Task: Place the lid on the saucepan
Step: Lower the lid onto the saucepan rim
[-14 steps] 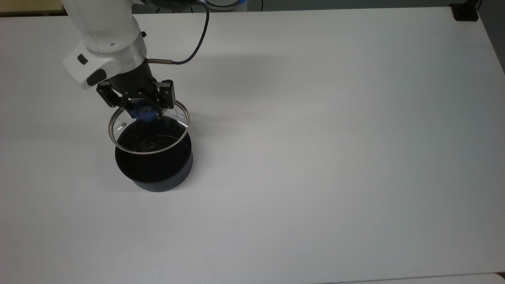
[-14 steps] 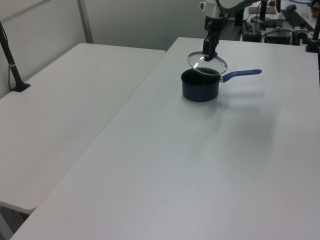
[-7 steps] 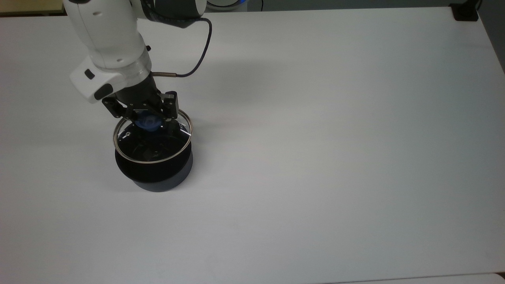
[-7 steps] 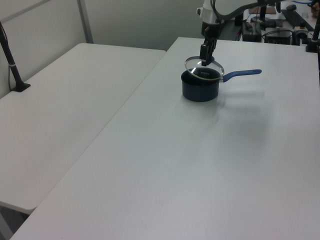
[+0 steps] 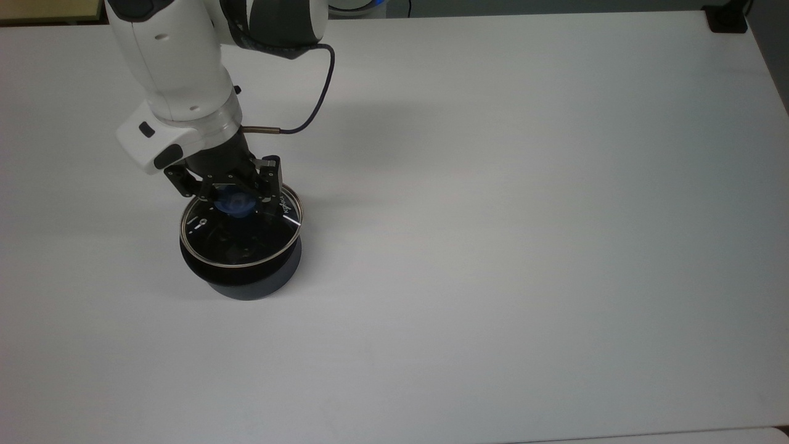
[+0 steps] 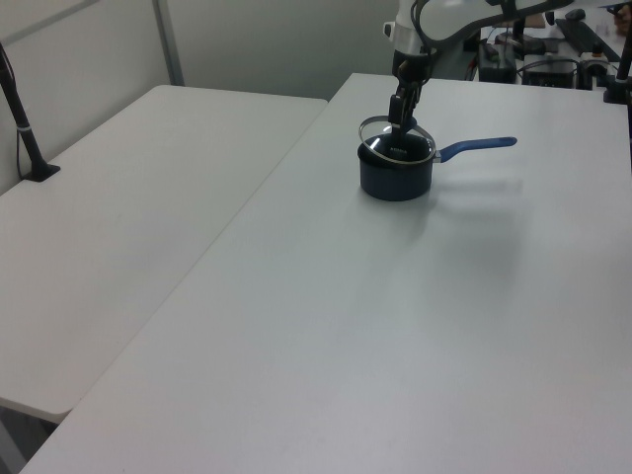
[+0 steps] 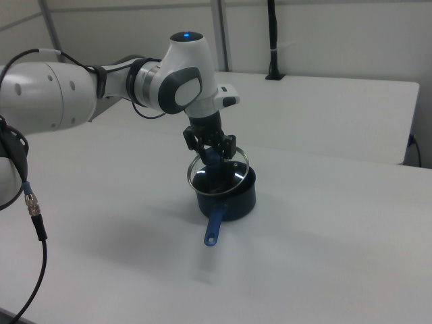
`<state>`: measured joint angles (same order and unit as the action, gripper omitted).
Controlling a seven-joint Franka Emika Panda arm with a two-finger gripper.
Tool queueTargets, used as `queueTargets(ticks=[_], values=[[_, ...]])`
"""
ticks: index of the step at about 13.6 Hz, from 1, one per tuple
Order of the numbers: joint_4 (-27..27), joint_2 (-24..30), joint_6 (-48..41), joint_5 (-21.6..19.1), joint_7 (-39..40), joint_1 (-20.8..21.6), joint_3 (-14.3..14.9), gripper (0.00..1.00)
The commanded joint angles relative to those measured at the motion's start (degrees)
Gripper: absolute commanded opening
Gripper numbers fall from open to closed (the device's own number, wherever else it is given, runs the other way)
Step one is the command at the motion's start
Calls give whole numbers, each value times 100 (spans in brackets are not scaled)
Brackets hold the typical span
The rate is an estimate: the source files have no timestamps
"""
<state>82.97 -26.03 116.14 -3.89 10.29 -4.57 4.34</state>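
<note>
The lid (image 5: 240, 231) is sitting lower than a second ago: in the top view its metal rim is now lining up almost fully over the pan (image 5: 246, 274) mouth, where before it was hanging higher and offset toward the top view's upper left. In the left view the lid (image 6: 395, 143) is still tilted, its far edge well above the pan mouth and its near edge down by the rim; whether it is touching the rim cannot be told. The end effector (image 5: 233, 198) is coming down with it, its fingers (image 5: 269, 179) closing narrowly on the blue knob (image 5: 231, 202) and holding the lid from above. In the right view the end effector (image 7: 211, 154) is directly over the pan (image 7: 229, 196), whose handle (image 7: 214, 226) is lying along the white surface (image 5: 524, 216), pointing toward the camera.
</note>
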Motion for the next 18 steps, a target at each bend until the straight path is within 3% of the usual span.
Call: queueTargets(ticks=[1, 9, 18], values=[[-123, -113, 93, -112, 61, 53, -3, 48], [-106, -254, 427, 2, -159, 167, -3, 48], [-97, -236, -21, 161, 255, 158, -12, 48]])
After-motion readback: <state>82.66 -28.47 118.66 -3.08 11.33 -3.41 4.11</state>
